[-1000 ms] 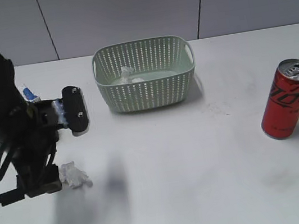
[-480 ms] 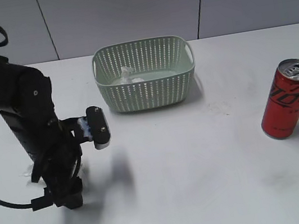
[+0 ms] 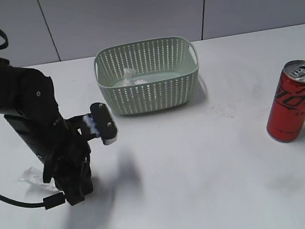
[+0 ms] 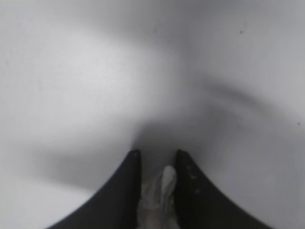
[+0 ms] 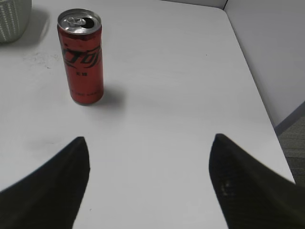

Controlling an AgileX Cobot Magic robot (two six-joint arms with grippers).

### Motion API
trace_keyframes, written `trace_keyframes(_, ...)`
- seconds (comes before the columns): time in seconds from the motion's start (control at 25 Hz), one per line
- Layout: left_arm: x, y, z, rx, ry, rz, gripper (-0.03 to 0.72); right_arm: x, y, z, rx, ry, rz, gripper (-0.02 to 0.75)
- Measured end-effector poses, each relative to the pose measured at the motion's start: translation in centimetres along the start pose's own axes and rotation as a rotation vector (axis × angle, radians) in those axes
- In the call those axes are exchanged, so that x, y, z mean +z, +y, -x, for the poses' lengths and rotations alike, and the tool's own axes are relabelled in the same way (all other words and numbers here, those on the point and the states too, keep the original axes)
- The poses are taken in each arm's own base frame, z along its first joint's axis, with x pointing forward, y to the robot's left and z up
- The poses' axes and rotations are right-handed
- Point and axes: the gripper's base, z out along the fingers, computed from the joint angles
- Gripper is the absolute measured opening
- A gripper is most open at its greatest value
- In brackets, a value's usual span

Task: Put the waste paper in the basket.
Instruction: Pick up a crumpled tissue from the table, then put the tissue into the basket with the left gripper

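Left arm low over the table (image 3: 212,198), front-left of the basket (image 3: 150,91). In the wrist view the left gripper (image 4: 157,164) has its jaws drawn nearly together with a wad of waste paper (image 4: 157,200) pinched between them, a crumpled white tongue poking up in the narrow gap. From the exterior view the grip itself is hidden behind the arm's black body.

Basket sits at the back of the table, well apart from the held wad. One white wad (image 3: 131,76) already lies inside, against the far-left wall. A pale crumpled scrap (image 3: 33,177) shows on the table just left of the arm; it looks like paper, though I cannot tell for certain.

Right gripper (image 5: 148,181) idle, jaws spread wide with nothing between them, near the red can (image 3: 293,101) on the right side.

Step in hand, as I judge it: lift and carry the pinched wad to the basket. To do it well: keep the squeeze firm, since crumpled paper is light and springy and the hold looks shallow. Raise clear of the rim before travelling, come in over the open middle, then release low so the wad doesn't bounce out.
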Motion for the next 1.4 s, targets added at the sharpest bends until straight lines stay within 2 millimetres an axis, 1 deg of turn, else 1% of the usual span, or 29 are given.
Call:
trace_keyframes(0.04,0.0,0.0,0.0,-0.006,-0.004,-0.003,0.162,0.0,0.0,0.0,0.000,0.000,0.000,0.592)
trace_keyframes(0.08,0.0,0.0,0.1,-0.013,-0.009,-0.006,0.107,0.0,0.0,0.0,0.000,0.000,0.000,0.592)
trace_keyframes(0.12,0.0,-0.1,0.1,-0.018,-0.012,-0.007,0.063,0.0,0.0,0.0,0.000,0.000,0.000,0.592)
trace_keyframes(0.16,0.0,-0.1,0.1,-0.030,-0.013,-0.009,0.037,0.0,0.0,0.0,0.000,0.000,0.000,0.592)
trace_keyframes(0.24,0.0,-0.1,0.1,-0.055,-0.011,-0.016,0.017,0.0,0.0,0.0,0.000,0.000,0.000,0.592)
trace_keyframes(0.36,-0.3,-0.4,0.0,-0.074,0.001,-0.039,0.008,0.0,0.0,0.0,0.000,0.000,0.000,0.592)
trace_keyframes(0.48,-1.5,-0.7,0.0,-0.090,-0.003,-0.043,0.008,0.0,0.0,0.0,0.001,0.000,0.000,0.592)
trace_keyframes(0.8,-7.1,-1.4,0.4,-0.298,-0.122,0.044,0.007,0.0,0.0,0.0,0.001,0.000,0.000,0.589)
trace_keyframes(0.92,-9.2,-1.1,1.2,-0.336,-0.158,0.057,0.007,0.0,0.0,0.0,0.001,0.000,0.000,0.589)
trace_keyframes(1.0,-10.7,-0.4,2.1,-0.351,-0.198,0.079,0.006,0.0,0.0,0.0,0.001,0.000,0.000,0.589)
trace_keyframes(1.12,-13.5,0.9,3.9,-0.360,-0.304,0.150,0.006,0.0,0.0,0.0,0.001,0.000,0.000,0.589)
trace_keyframes(1.28,-17.7,3.1,6.3,-0.356,-0.544,0.335,0.006,0.0,0.0,0.0,0.001,0.000,0.000,0.589)
trace_keyframes(1.4,-20.0,4.6,7.7,-0.383,-0.775,0.492,0.006,0.0,0.0,0.0,0.001,0.000,0.000,0.589)
